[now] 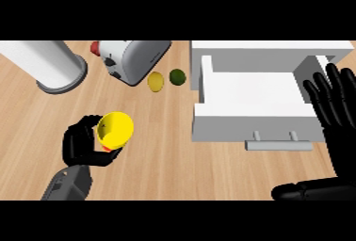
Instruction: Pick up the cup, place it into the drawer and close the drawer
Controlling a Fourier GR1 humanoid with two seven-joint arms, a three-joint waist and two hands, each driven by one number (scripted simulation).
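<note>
A yellow cup (pixel 115 130) is tipped on its side in my left hand (pixel 84 145), whose fingers and thumb curl round it at the lower left, above the wooden counter. To the right, the white drawer (pixel 252 123) stands pulled open, its grey handle (pixel 279 145) facing me and its inside bare. My right hand (pixel 339 110) is open at the far right, fingers straight and pointing up along the drawer's right side.
A grey cylinder (pixel 50 63) stands at the back left. A toaster (pixel 132 59) sits beside it, with a yellow fruit (pixel 156 81) and a green fruit (pixel 178 76) between the toaster and the drawer. Bare wood lies in front of the drawer.
</note>
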